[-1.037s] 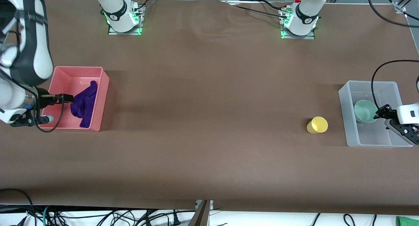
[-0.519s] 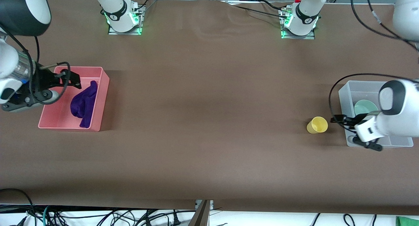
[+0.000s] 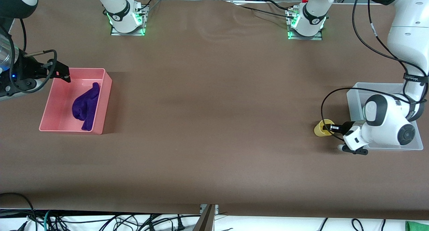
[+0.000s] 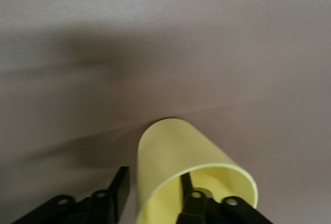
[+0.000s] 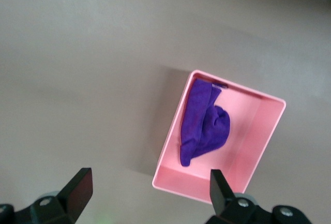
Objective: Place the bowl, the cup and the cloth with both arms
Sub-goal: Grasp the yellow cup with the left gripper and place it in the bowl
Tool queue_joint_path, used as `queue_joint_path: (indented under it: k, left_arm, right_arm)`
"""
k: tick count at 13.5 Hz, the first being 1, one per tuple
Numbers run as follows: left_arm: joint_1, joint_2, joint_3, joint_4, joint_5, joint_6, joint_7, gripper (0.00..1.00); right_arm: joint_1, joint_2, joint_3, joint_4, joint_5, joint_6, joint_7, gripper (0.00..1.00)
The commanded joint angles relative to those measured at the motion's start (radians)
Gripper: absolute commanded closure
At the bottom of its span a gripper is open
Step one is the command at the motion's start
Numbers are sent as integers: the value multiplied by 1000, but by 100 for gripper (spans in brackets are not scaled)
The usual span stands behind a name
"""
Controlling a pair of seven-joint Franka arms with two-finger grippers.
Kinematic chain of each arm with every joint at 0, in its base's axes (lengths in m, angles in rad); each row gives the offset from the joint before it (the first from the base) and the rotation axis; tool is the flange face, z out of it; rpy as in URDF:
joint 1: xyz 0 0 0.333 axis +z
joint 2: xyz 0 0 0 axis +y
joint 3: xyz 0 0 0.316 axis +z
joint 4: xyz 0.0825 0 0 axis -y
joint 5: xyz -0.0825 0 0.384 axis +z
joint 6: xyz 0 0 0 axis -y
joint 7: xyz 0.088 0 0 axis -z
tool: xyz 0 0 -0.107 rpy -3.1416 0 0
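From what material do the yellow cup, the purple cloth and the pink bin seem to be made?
The cup looks like thin, smooth matte plastic: light glows through its wall. The cloth seems soft fuzzy fabric, lying in rumpled folds. The pink bin is probably rigid plastic, with straight walls and an even, slightly glossy surface.

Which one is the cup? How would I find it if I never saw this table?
Look toward the left arm's end of the brown table, where a clear bin sits. Right beside that bin stands the cup, with the left gripper straddling its wall. It is the only yellow thing, small and handleless.
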Motion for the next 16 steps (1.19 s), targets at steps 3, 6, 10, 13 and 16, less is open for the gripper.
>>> queue_joint_path:
  k: [3, 6, 10, 13, 16]
  left_arm:
    - [-8, -54, 3, 10, 134, -6, -9, 100]
    - [-6, -162, 1, 40, 163, -149, 79, 100]
    - [68, -235, 49, 65, 207, -331, 300, 100]
    - [162, -223, 47, 33, 307, -275, 405, 100]
    - [242, -219, 46, -94, 306, -97, 469, 100]
  right_arm:
    - [-10, -22, 42, -13, -13, -41, 161, 0]
    - [-9, 0, 38, 15, -7, -62, 163, 0]
    - [-7, 20, 41, 44, -12, -63, 163, 0]
    - [-7, 21, 41, 47, -12, -63, 161, 0]
    - [-7, 21, 39, 47, -12, -59, 161, 0]
